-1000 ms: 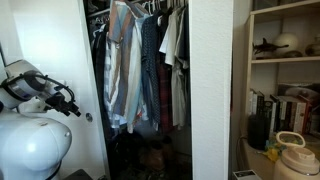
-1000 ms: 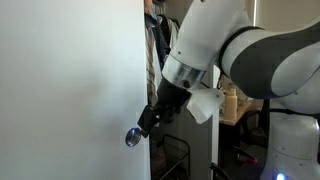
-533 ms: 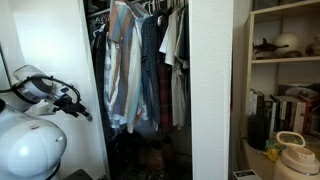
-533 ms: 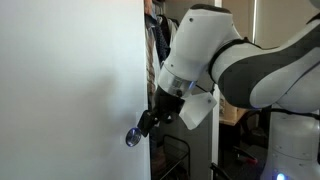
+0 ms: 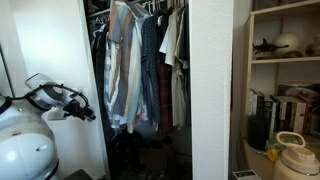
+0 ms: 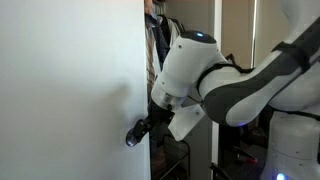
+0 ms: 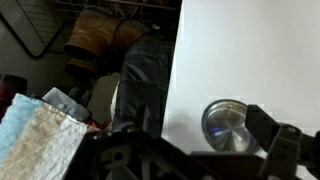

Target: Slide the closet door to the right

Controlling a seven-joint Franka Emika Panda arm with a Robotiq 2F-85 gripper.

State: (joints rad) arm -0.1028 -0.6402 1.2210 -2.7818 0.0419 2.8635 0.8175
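Note:
The closet door (image 5: pixel 55 55) is a tall plain white panel; it fills the left of an exterior view (image 6: pixel 65 80) and the right of the wrist view (image 7: pixel 250 50). Its small round metal finger pull (image 7: pixel 228 125) sits at mid-height near the door's edge. My gripper (image 5: pixel 88 113) is at the pull in both exterior views (image 6: pixel 133 134). In the wrist view the gripper (image 7: pixel 190 150) looks open, with one dark finger just right of the pull. The closet opening beside the door shows hanging clothes (image 5: pixel 140 65).
A narrow white upright strip (image 5: pixel 210 90) bounds the opening on its far side. A shelf unit (image 5: pixel 285 90) with books and a cream-coloured jug (image 5: pixel 295 155) stands beyond it. Bags and shoes (image 7: pixel 100 35) lie on the closet floor.
The arm has lowered and swung in toward the door, bringing the gripper down to the finger pull. The door's edge has not visibly shifted.

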